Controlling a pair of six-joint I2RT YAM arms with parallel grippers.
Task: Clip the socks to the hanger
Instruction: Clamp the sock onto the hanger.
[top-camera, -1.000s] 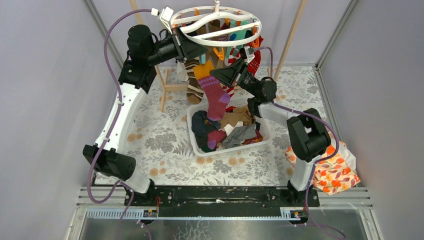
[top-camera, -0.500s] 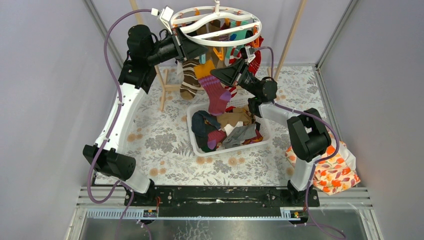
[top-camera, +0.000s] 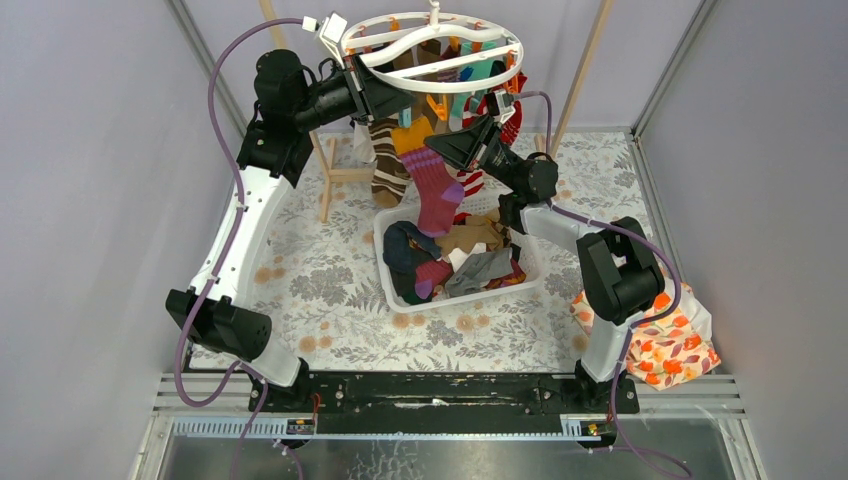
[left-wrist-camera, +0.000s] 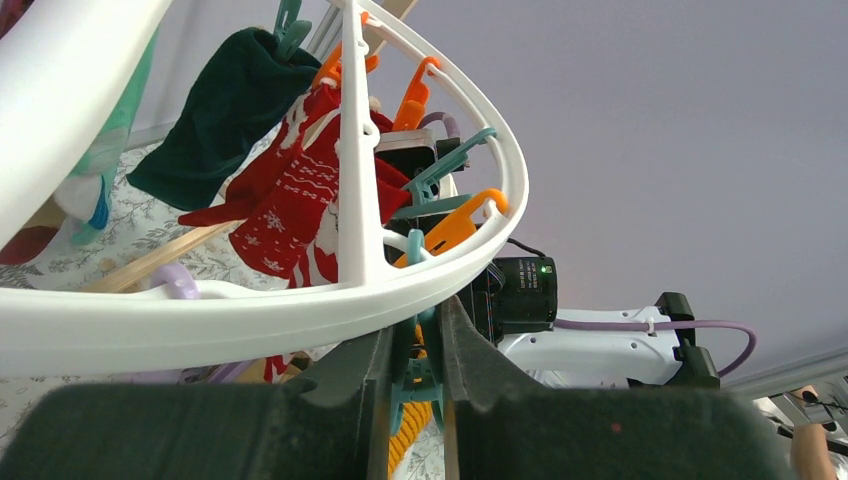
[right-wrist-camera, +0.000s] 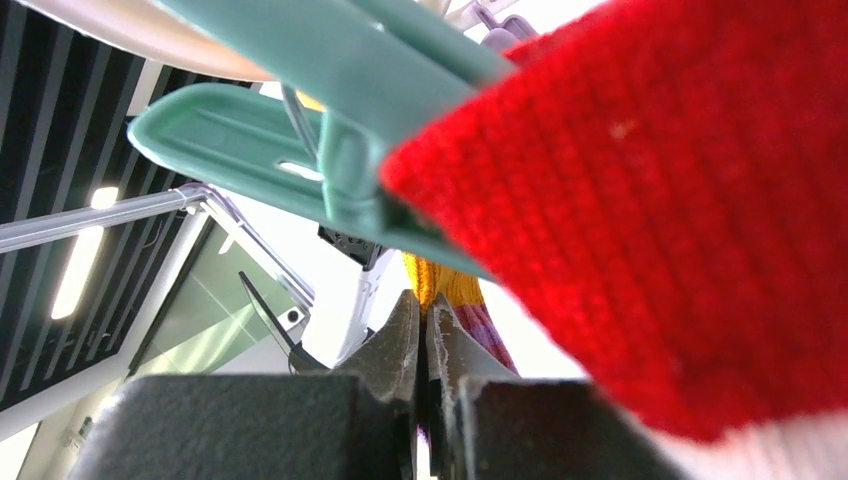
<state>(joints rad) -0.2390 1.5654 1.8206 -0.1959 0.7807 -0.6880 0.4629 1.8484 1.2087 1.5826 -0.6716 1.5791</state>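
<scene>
Up at the hanger (left-wrist-camera: 250, 310), the left tool (left-wrist-camera: 416, 345) has both fingers squeezed onto a teal clip (left-wrist-camera: 412, 385) dangling just under the white ring. The right tool (right-wrist-camera: 425, 330) is clamped flat on the magenta sock (top-camera: 437, 195), pinching it close to the orange cuff so the ribbed leg and purple toe hang loose above the basket (top-camera: 460, 300). That sock looks feather-light, soft and floppy, a chunky rib knit with plenty of friction, so it's unlikely to slip but it will fold and swing wherever it's carried. The best hold is right by the cuff, leaving a lip of fabric poking out for the clip to bite. The clip is the opposite: hard, glossy plastic, sprung, free to swing, best squeezed at its tail ends. The ring is thin and rigid, but since it hangs I'd expect it to tilt and sway under any push. A red knit sock (right-wrist-camera: 680, 200) is already pegged up, and more socks (top-camera: 450, 260) sit heaped in the slotted basket on the flowered desk (top-camera: 320, 270).
</scene>
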